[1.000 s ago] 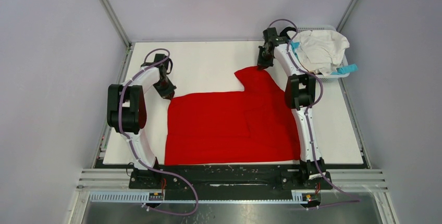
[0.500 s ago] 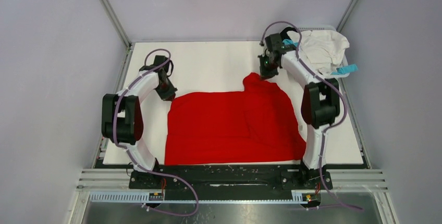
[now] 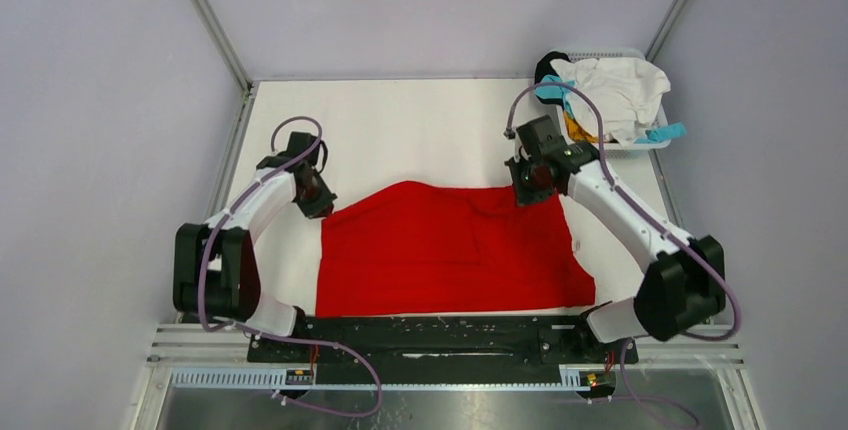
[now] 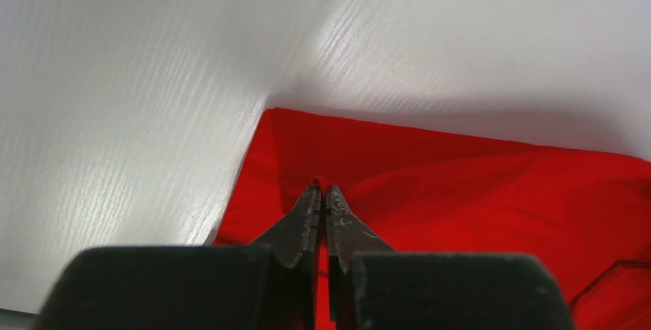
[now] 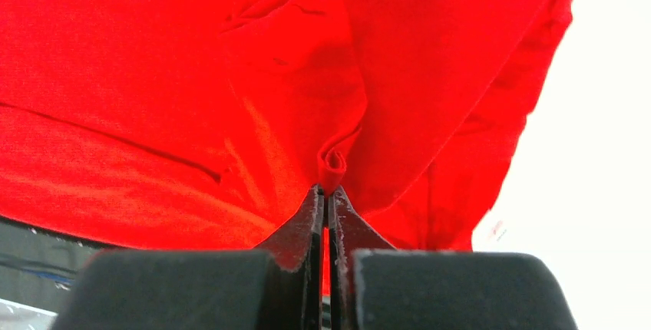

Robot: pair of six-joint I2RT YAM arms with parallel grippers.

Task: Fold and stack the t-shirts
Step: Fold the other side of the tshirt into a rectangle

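The large red t-shirt [image 3: 440,250] lies spread on the near half of the white table [image 3: 400,130]. My left gripper [image 3: 318,202] is shut on its far left corner; the left wrist view shows the jaws [image 4: 323,189] pinching red cloth [image 4: 460,184] low over the table. My right gripper [image 3: 527,190] is shut on the shirt's far right part and holds it lifted; in the right wrist view a rolled bit of red cloth [image 5: 335,160] sits in the closed jaws [image 5: 325,190]. More shirts, white [image 3: 618,90], teal and orange, lie heaped in the basket.
A white lattice basket [image 3: 660,142] stands at the far right corner of the table, with a teal cloth end [image 3: 668,133] hanging over its rim. Grey enclosure walls and metal posts surround the table. The black rail [image 3: 440,335] carries the arm bases at the near edge.
My right gripper has pulled the shirt's far right part nearward and over the body, from the far side of the table. My left gripper has moved slightly nearward with its corner.
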